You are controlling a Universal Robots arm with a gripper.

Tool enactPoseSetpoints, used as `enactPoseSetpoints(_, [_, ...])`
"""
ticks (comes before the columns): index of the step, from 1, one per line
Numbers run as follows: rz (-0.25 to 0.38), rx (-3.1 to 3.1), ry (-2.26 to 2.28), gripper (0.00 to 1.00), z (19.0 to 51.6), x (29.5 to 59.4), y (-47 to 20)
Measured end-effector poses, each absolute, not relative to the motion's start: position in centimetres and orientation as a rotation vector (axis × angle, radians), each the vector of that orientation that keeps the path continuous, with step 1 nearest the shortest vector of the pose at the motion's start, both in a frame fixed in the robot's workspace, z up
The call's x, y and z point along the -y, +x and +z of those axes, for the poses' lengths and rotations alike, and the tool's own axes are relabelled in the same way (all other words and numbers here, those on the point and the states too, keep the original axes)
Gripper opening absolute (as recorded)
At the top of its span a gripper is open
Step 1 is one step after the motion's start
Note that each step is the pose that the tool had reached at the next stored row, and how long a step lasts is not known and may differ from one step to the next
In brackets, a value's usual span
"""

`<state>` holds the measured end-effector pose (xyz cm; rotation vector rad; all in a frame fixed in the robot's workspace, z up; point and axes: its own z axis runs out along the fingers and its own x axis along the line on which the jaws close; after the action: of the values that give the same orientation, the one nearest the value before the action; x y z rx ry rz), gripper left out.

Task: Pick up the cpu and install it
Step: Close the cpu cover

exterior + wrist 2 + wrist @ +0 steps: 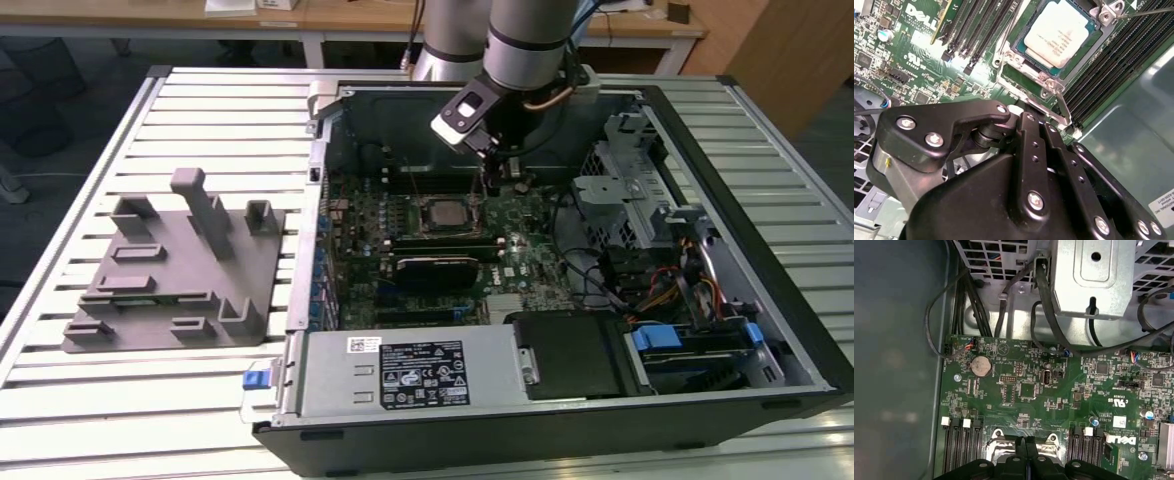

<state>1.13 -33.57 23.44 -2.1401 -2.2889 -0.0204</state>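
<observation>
cpu [441, 212]: lies flat in socket [416, 214] on mobo [534, 262], mid-board inside case [787, 330]; not in the grip.
ext view, case: on its side on slatted table [80, 400], side panel off, so board faces up and a top-down reach works.
ext view, grey tray [147, 300]: on table at the exterior view's left of case, well apart from arm [527, 40].
ext view, arm pose: enters over case's far wall, last link near vertical. Gripper [491, 186] points straight down, tip low over board, just beside socket on the exterior view's right.
second wrist view, cpu [1061, 31]: pale lid fully exposed, square w/ socket frame, looks level. Judge: chip seated.
second wrist view, socket lever [1065, 106]: thin steel bar off socket corner, close to gripper's black linkage; touching or not, can't tell.
second wrist view, RAM slots [1114, 65]: run alongside socket, so little room for tips there.
first wrist view, fingers [1020, 455]: pressed together, only a thin seam btwn them, nothing seen held. Tips hang over socket's metal edge, slots either side. Judge: closed empty tips fit w/ chip being out of the grip.
first wrist view, beyond tips: coin cell [980, 365] on board; cables [934, 315] loop to drive cage [1094, 280] past board edge, apart from gripper.
</observation>
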Motion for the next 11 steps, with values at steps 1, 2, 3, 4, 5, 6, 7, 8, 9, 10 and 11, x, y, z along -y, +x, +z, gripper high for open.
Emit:
enactPoseSetpoints(1, [-0.02, 2.289, -2.14, 0.11, 23.39, 33.56, 1.1])
enactPoseSetpoints(2, [-0.02, 2.289, -2.14, 0.11, 23.34, 33.56, 1.07])
enactPoseSetpoints(3, [-0.02, 2.289, -2.14, 0.11, 23.3, 33.55, 1.03])
enactPoseSetpoints(4, [-0.02, 2.289, -2.14, 0.11, 23.25, 33.54, 0.99])
enactPoseSetpoints(5, [-0.02, 2.289, -2.14, 0.11, 23.2, 33.53, 0.96])
enactPoseSetpoints(6, [-0.02, 2.289, -2.14, 0.11, 23.15, 33.53, 0.91])
enactPoseSetpoints(7, [-0.02, 2.289, -2.14, 0.11, 23.11, 33.52, 0.87])
enactPoseSetpoints(8, [-0.02, 2.289, -2.14, 0.11, 23.06, 33.51, 0.83])
enactPoseSetpoints(9, [-0.02, 2.289, -2.14, 0.11, 23.02, 33.5, 0.79])
enactPoseSetpoints(10, [-0.02, 2.289, -2.14, 0.11, 22.98, 33.49, 0.75])
enactPoseSetpoints(11, [-0.02, 2.289, -2.14, 0.11, 22.94, 33.48, 0.71])
